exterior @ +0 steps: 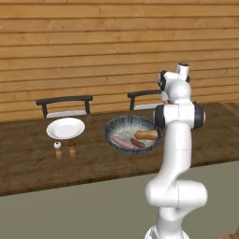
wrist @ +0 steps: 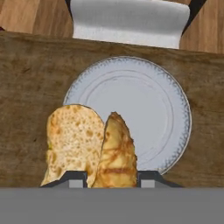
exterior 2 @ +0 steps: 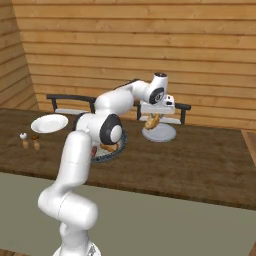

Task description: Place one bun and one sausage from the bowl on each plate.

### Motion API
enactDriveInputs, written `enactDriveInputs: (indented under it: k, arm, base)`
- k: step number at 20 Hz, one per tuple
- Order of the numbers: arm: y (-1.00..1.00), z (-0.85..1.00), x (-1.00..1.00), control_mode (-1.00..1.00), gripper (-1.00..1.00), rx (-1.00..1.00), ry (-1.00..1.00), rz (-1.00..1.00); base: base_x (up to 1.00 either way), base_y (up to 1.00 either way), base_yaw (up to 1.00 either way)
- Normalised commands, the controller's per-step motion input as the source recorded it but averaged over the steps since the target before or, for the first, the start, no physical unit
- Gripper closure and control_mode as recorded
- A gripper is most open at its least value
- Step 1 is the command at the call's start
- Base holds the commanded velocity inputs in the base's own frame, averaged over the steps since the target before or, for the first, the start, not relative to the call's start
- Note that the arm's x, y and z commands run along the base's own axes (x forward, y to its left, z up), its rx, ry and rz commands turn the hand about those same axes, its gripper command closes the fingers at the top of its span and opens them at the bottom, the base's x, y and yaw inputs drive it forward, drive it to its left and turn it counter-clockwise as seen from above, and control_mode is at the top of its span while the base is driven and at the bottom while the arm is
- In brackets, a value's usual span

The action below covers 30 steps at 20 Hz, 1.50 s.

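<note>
A: Where does the end effector (exterior 2: 153,121) stand?

B: Above the near plate (wrist: 131,111), fingers clamped on a split bun (wrist: 89,146). In the right base view the bun (exterior 2: 152,120) hangs just over that plate (exterior 2: 159,133), not touching it.

A: Open room around that plate?

B: Bare table (exterior 2: 200,160) on its near and right sides; a chair (wrist: 127,19) sits just beyond the far table edge.

A: What does the left base view add?

B: The bowl (exterior: 133,134) left of the arm, holding a bun (exterior: 146,135) and two sausages (exterior: 128,142). Further left lies the second plate (exterior: 65,128), bare, with two small shakers (exterior: 64,149) just in front of it.
</note>
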Motion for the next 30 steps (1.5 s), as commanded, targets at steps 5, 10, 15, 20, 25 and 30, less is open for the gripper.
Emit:
enactDriveInputs:
  k: [5,10,15,20,25,30]
  arm:
    - [0.0,-0.28,0.3,-1.0,1.0,-0.01,0.0,-0.01]
    - [-0.04,-0.01,0.52,-1.0,1.0,0.0,0.15,0.0]
    - [0.0,-0.16,0.13,-1.0,-1.0,0.01,0.1,0.0]
    - [0.0,-0.15,0.0,-1.0,-1.0,0.0,0.0,0.0]
    - [0.0,0.0,0.0,-1.0,-1.0,0.0,-0.05,0.0]
    - [0.25,0.0,-0.46,-1.0,-1.0,0.0,-0.18,0.0]
  base:
    - [0.0,0.0,0.0]
    - [0.0,0.0,0.0]
    - [0.0,0.0,0.0]
    - [0.0,0.0,0.0]
    - [0.0,0.0,0.0]
    - [0.0,0.0,0.0]
